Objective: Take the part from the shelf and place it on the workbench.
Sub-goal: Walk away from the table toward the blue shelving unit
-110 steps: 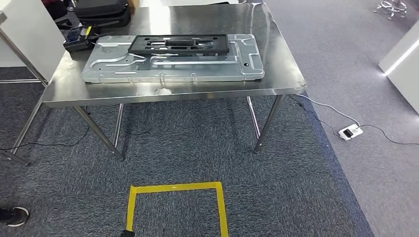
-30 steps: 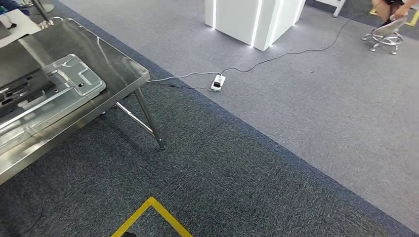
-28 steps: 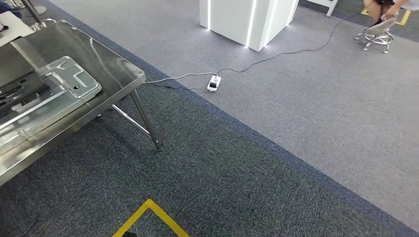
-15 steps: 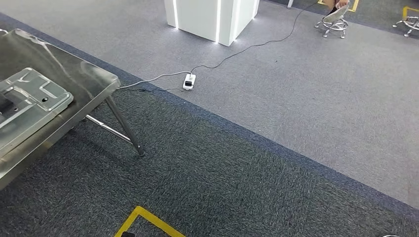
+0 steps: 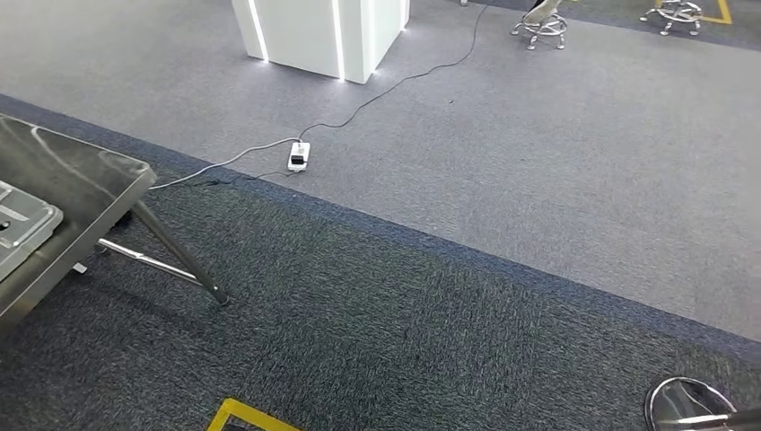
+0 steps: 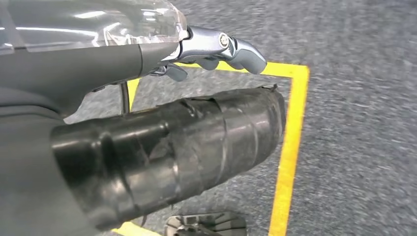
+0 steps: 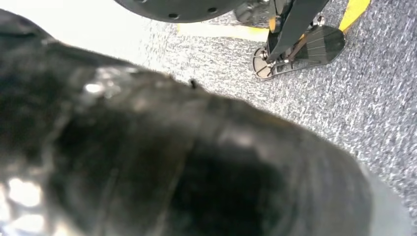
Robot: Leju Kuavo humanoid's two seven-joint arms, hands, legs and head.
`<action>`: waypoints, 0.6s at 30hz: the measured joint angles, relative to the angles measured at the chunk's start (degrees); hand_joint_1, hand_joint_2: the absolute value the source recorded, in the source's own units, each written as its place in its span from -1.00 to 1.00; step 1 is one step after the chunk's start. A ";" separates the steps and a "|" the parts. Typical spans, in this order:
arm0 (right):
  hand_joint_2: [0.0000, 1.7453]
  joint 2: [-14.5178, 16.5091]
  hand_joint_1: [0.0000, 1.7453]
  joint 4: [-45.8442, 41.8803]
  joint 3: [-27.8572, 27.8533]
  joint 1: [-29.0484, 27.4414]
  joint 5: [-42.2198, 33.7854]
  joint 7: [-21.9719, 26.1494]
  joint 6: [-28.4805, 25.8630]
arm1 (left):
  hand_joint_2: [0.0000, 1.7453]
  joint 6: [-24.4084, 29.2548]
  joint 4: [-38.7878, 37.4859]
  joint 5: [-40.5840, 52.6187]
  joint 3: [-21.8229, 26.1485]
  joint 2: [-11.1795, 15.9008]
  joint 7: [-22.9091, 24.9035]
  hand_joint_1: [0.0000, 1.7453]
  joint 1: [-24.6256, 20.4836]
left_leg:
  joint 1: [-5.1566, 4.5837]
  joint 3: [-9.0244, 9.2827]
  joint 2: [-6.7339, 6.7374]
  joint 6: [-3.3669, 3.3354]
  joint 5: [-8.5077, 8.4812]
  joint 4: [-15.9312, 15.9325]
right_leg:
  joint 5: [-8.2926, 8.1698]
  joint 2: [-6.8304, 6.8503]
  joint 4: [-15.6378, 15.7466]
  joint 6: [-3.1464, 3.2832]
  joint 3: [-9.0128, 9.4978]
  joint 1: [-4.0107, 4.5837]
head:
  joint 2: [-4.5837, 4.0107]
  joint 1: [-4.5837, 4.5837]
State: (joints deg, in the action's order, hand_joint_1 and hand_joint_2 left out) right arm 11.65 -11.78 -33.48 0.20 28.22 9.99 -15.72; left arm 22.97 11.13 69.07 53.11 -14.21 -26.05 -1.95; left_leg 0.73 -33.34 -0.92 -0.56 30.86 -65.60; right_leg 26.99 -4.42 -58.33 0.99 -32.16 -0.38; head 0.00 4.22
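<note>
The part [image 5: 22, 223], a silver metal plate, lies on the steel desk [image 5: 85, 184] at the left edge of our head view. Our left hand [image 6: 216, 46] hangs over the yellow floor tape [image 6: 290, 142], fingers open, holding nothing. For the right hand [image 7: 187, 162] we cannot tell.

The floor has dark carpet [image 5: 377, 332] near and light grey carpet [image 5: 574, 135] farther off. A white block [image 5: 314, 36] with bright light strips stands there. A white power strip [image 5: 299, 155] lies on its cable. Yellow tape [image 5: 235, 416] marks the floor.
</note>
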 joint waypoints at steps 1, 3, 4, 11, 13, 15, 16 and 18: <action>-1.00 0.00 -1.00 0.01 0.00 0.04 0.00 0.00 0.10 | -1.00 0.02 0.00 0.05 -0.01 -0.02 -0.02 -1.00 0.01 | 0.09 1.36 -1.27 -0.11 -1.36 3.44 | 0.10 -0.69 -0.32 -0.18 -0.16 0.03 | -0.01 0.01; -1.00 0.00 -1.00 0.02 0.00 0.05 0.00 0.00 0.24 | -1.00 0.07 0.00 0.18 -0.02 -0.09 -0.08 -1.00 -0.10 | 0.13 2.61 -3.11 -0.28 -2.01 6.61 | 0.07 -1.84 -0.67 -0.78 -0.69 0.00 | -0.01 0.01; -1.00 0.00 -1.00 0.03 0.00 -0.02 0.00 0.00 0.26 | -1.00 0.09 0.00 0.23 -0.03 -0.14 -0.12 -1.00 -0.19 | 0.04 2.71 -2.97 -0.37 -1.97 6.88 | -0.06 -2.42 -0.70 -1.16 -0.93 -0.04 | -0.01 0.01; -1.00 0.00 -1.00 0.07 -0.02 -0.22 0.07 -0.01 0.38 | -1.00 0.17 0.01 0.31 0.01 -0.39 -0.20 -1.00 -0.12 | -0.30 2.97 2.09 -2.25 -2.70 7.97 | 7.03 3.55 -14.25 -2.60 -7.59 -0.08 | 0.01 0.05; -1.00 0.00 -1.00 0.07 -0.02 -0.25 0.14 0.02 0.39 | -1.00 0.17 0.01 0.27 0.02 -0.40 -0.20 -1.00 -0.11 | -0.42 3.04 3.70 -2.30 -2.52 7.93 | 6.47 3.99 -15.50 -2.69 -7.96 -0.18 | 0.00 0.05; -1.00 -0.01 -1.00 0.07 -0.02 -0.32 0.19 0.02 0.40 | -1.00 0.17 0.00 0.26 0.02 -0.43 -0.20 -1.00 -0.20 | -0.47 3.35 4.95 -2.12 -2.25 7.90 | 2.85 5.41 -8.69 -2.42 -4.13 -0.15 | 0.00 0.05; -1.00 -0.03 -1.00 0.07 -0.02 -0.27 0.21 0.02 0.42 | -1.00 0.17 0.00 0.26 0.02 -0.46 -0.20 -1.00 -0.22 | -0.59 3.52 5.49 -1.91 -2.07 7.82 | 1.49 6.68 -4.87 -2.15 -2.07 0.11 | 0.00 0.05; -1.00 -0.06 -1.00 0.07 -0.02 -0.14 0.33 0.02 0.49 | -1.00 0.17 0.00 0.26 0.02 -0.50 -0.19 -1.00 -0.26 | -0.83 3.77 6.46 -1.42 -1.76 7.72 | 0.49 8.18 -0.74 -1.51 -0.07 0.63 | 0.00 0.04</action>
State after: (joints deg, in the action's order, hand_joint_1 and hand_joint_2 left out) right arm 11.59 -11.72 -33.51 0.06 28.54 10.01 -15.23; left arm 23.15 11.13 69.33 53.13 -14.71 -26.24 -2.21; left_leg -0.10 -29.57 5.54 -1.99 29.09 -57.88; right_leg 27.48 3.76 -59.07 -0.52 -32.23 0.25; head 0.00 4.26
